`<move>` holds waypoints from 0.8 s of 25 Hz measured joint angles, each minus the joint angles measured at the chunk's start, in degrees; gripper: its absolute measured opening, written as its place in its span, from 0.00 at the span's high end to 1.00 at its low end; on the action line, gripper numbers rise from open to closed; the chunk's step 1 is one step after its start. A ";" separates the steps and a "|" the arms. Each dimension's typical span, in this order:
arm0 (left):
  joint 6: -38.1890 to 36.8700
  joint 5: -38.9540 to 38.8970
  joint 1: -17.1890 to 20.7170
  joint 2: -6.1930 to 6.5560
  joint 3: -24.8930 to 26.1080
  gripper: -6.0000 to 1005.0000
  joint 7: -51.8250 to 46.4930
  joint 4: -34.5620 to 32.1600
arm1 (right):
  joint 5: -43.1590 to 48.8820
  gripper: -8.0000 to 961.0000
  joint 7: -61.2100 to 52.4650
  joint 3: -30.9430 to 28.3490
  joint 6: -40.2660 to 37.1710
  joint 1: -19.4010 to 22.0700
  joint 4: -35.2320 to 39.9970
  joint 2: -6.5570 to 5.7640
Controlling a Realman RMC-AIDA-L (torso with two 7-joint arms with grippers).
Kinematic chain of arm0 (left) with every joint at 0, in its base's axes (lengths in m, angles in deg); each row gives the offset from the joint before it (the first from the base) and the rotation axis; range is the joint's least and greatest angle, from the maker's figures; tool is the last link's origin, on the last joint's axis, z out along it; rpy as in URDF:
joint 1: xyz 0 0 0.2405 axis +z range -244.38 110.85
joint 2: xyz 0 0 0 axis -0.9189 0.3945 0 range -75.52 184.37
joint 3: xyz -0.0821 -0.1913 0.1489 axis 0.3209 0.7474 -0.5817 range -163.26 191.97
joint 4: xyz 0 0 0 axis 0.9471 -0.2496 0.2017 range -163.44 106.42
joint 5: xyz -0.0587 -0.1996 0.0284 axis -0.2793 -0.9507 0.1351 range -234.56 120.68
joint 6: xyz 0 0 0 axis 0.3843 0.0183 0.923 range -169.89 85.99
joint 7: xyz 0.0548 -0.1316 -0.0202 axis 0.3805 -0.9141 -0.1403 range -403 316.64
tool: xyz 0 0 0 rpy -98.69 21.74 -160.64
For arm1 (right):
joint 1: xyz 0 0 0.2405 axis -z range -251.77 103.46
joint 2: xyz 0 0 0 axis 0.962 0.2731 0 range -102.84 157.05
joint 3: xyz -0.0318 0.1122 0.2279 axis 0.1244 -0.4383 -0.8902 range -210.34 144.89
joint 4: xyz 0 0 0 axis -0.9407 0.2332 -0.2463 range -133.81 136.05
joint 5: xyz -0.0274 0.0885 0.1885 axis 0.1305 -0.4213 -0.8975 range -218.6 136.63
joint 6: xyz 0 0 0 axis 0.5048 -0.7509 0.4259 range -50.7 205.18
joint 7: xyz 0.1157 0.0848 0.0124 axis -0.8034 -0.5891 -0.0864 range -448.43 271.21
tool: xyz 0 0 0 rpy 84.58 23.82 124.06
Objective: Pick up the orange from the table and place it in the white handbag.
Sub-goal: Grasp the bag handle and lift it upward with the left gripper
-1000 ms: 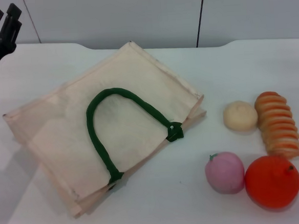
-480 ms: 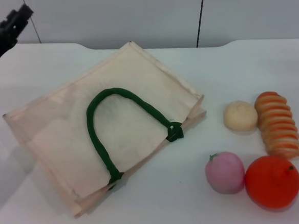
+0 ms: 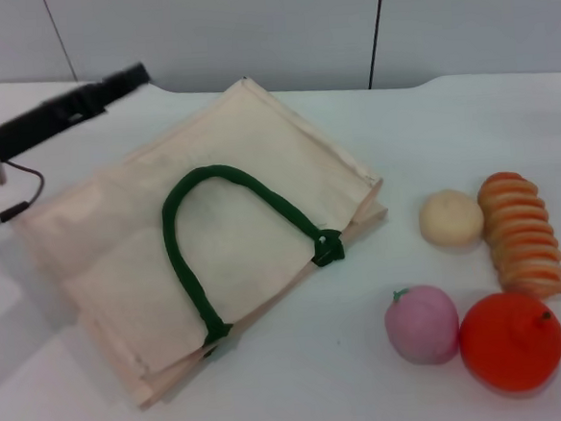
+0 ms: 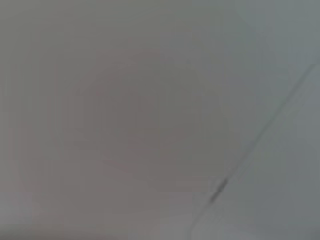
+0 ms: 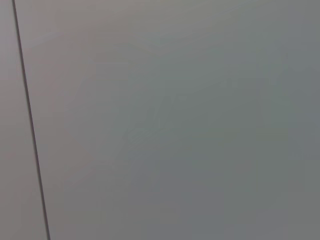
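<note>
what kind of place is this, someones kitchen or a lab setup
Most likely a lab or test bench, not a kitchen: a plain white table against bare grey wall panels, with a white handbag lying flat, an orange and a few other foods laid out beside it, and the left tool above the bag's far corner.

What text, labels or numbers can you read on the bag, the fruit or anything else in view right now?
None.
The white handbag is plain fabric with no print.
The orange, the other food items and the table carry no labels.
The left gripper shows no readable marking.
Both wrist views show only blank surface.
</note>
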 joint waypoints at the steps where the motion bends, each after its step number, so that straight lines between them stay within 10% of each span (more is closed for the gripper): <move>1: -0.23 1.43 -0.51 0.00 0.00 0.50 0.05 0.13 | 0.00 0.13 -0.02 0.00 0.00 0.04 0.02 0.00; 20: -6.84 22.14 -5.38 -0.33 0.00 0.50 7.89 7.00 | -0.01 0.13 -0.03 0.00 -1.13 0.44 0.28 -0.08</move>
